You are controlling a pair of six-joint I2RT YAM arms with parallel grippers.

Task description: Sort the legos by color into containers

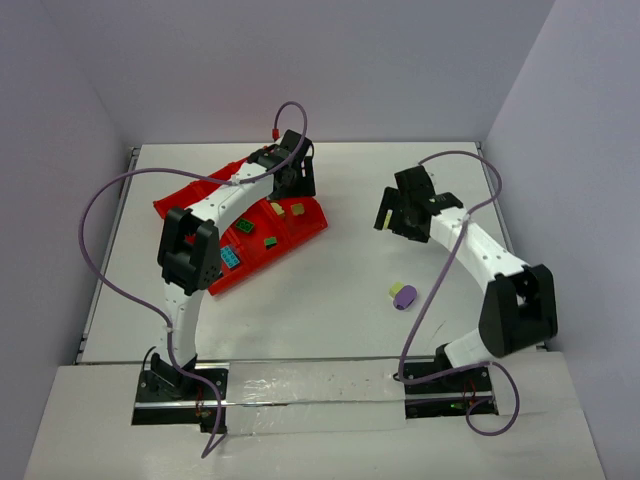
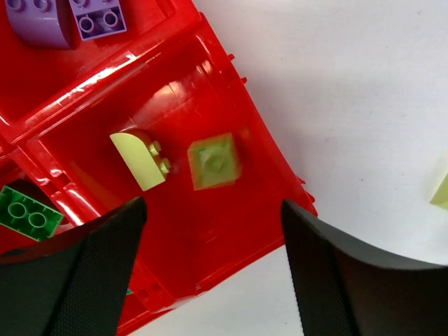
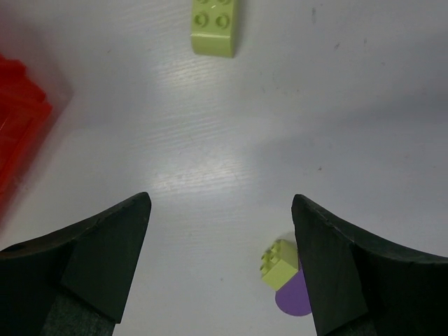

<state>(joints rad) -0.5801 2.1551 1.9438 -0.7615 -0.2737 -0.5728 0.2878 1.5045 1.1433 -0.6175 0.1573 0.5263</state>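
In the left wrist view my left gripper (image 2: 213, 210) is open and empty above a compartment at the corner of the red tray (image 2: 231, 238). Two yellow-green legos lie in that compartment, a curved one (image 2: 140, 161) and a square one (image 2: 213, 161) that looks blurred. Purple legos (image 2: 101, 17) fill the compartment beyond, and a green lego (image 2: 28, 213) sits to the left. My right gripper (image 3: 222, 203) hangs open over bare table. A yellow-green lego stuck to a purple one (image 3: 283, 262) lies by its right finger. Another yellow-green lego (image 3: 217, 24) lies farther ahead.
From above, the red tray (image 1: 190, 205) sits tilted at the centre left, with green (image 1: 245, 225) and blue (image 1: 231, 256) bricks in its nearer compartments. The yellow-green and purple clump (image 1: 403, 295) lies on the table to the right of centre. Walls close in the table's back and sides.
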